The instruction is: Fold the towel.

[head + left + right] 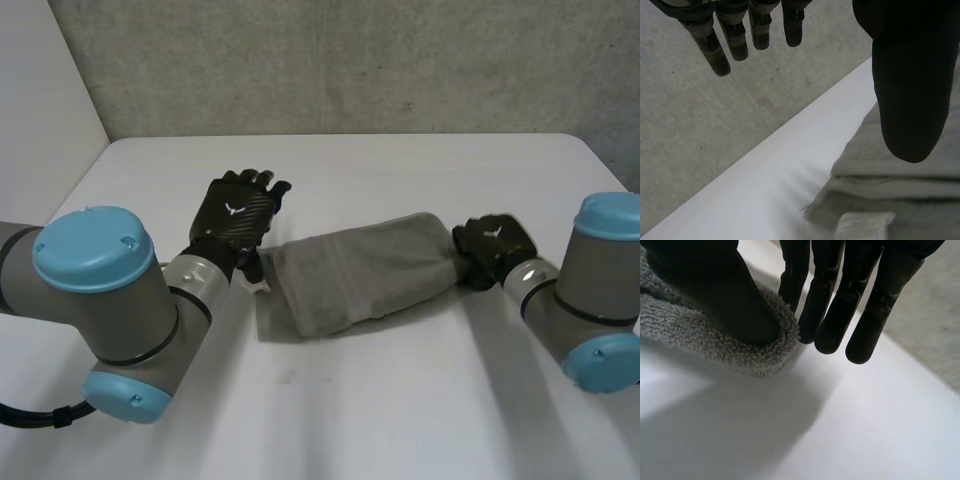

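A grey towel [360,270] lies folded into a thick band across the middle of the white table [400,410]. My left hand [235,215] hovers at the towel's left end, open, with straight fingers [720,55] spread over the table's far edge and the thumb above the cloth [920,200]. My right hand [492,245] is at the towel's right end. There its thumb [715,295] presses on the fluffy rounded fold [700,340] and its fingers [840,305] stand close against the fold's other side, pinching it.
A grey concrete wall [350,60] runs behind the table's far edge. Bare table lies in front of the towel and behind it. A small white tag [862,225] sits at the towel's left end, near my left wrist.
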You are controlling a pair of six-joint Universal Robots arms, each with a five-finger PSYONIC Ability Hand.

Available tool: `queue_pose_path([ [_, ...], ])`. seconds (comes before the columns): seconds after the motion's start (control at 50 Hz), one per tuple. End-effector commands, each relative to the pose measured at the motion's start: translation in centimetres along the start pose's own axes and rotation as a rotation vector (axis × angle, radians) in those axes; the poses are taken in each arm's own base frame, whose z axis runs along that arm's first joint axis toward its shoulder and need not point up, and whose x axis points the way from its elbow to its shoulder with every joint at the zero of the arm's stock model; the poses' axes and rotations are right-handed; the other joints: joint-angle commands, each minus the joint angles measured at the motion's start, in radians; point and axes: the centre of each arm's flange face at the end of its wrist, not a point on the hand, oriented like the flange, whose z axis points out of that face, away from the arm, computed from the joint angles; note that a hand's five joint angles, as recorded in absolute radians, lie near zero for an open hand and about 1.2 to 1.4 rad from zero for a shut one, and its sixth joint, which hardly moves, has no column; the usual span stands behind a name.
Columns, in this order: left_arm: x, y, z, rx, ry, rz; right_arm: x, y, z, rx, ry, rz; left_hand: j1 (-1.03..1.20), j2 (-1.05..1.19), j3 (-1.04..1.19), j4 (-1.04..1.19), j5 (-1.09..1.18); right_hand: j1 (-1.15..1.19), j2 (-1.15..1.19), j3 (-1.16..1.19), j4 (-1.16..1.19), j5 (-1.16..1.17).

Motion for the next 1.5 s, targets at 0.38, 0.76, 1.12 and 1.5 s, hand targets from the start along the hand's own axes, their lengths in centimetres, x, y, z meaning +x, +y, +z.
queue_pose_path([
  [0.38, -2.6, -0.3, -0.8, -0.006, -0.071, -0.007, -20.2, -3.6, -7.5, 0.439, -0.519, -0.604, 0.0, 0.01, 0.008, 0.008, -0.026, 0.512, 0.221, 0.214, 0.207, 0.252],
  [0.76, 2.3, -3.5, 1.2, 0.078, 0.064, -0.258, -6.8, -8.5, -2.3, 0.214, -0.33, 0.242, 0.044, 0.055, 0.053, 0.053, 0.019, -0.71, -1.001, -1.007, -1.014, -0.97],
  [1.12, 5.9, 3.9, 2.6, -0.272, 0.102, -0.453, -7.5, -3.7, 2.1, -0.004, -0.36, 0.276, 0.041, 0.052, 0.05, 0.05, 0.016, -0.71, -1.001, -1.007, -1.014, -0.97],
  [1.5, 2.8, -1.3, 1.0, -0.157, -0.008, -0.348, -4.0, -8.4, 0.7, 0.113, -0.253, 0.213, 0.018, 0.028, 0.027, 0.027, -0.007, -0.71, -1.001, -1.007, -1.014, -0.97],
])
